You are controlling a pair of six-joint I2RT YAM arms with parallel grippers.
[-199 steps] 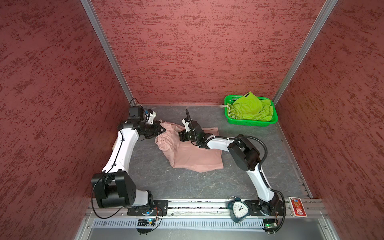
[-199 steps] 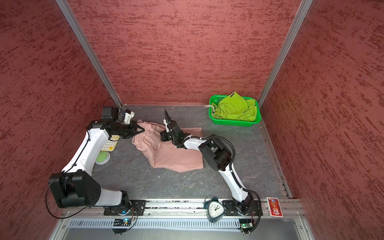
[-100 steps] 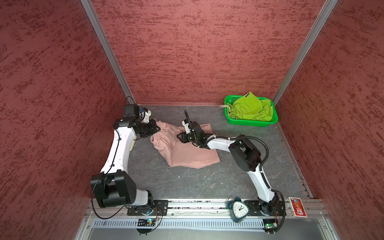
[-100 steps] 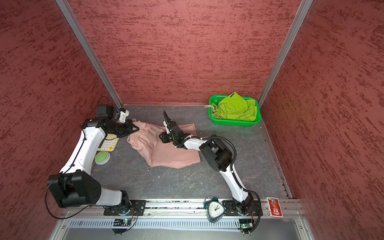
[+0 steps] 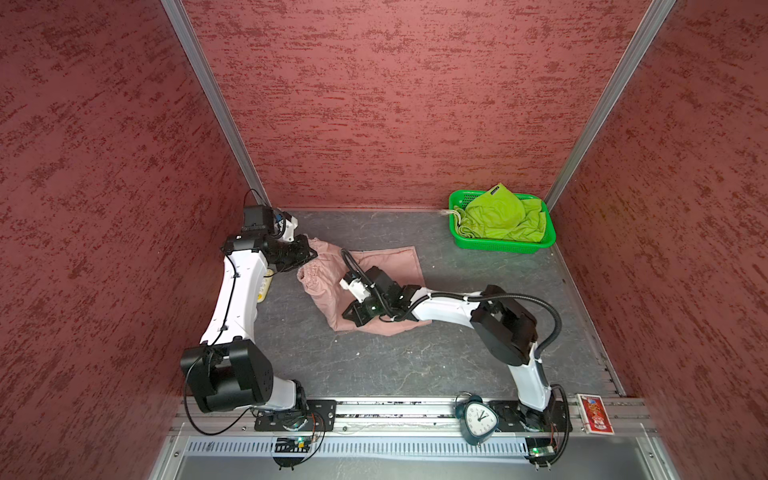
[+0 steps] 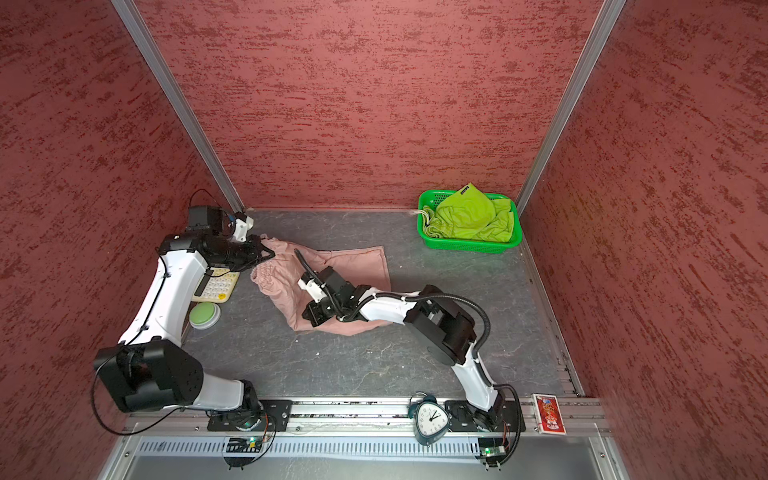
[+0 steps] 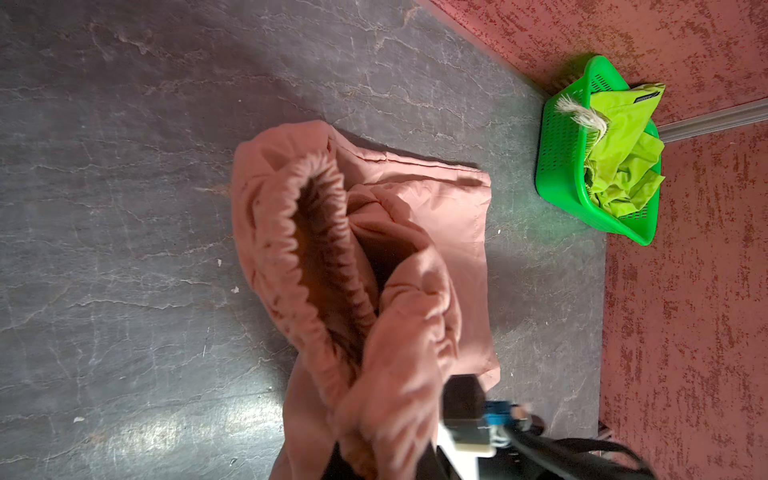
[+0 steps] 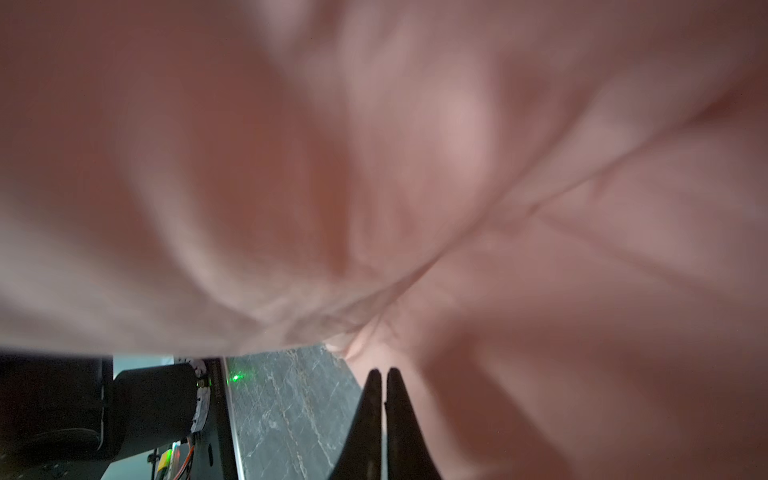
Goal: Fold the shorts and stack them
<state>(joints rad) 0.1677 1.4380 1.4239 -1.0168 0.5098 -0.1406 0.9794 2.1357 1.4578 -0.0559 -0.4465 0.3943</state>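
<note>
right tool (image 5: pixel 348 319) slid nearer, closed atop the pink shorts (image 5: pixel 395 262).

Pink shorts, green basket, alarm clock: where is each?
pink shorts (image 5: pixel 397 264): in a top view, on the flat leg panel.
green basket (image 5: pixel 503 246): in a top view, on its front wall.
alarm clock (image 5: pixel 478 419): in a top view, on its white face.
</note>
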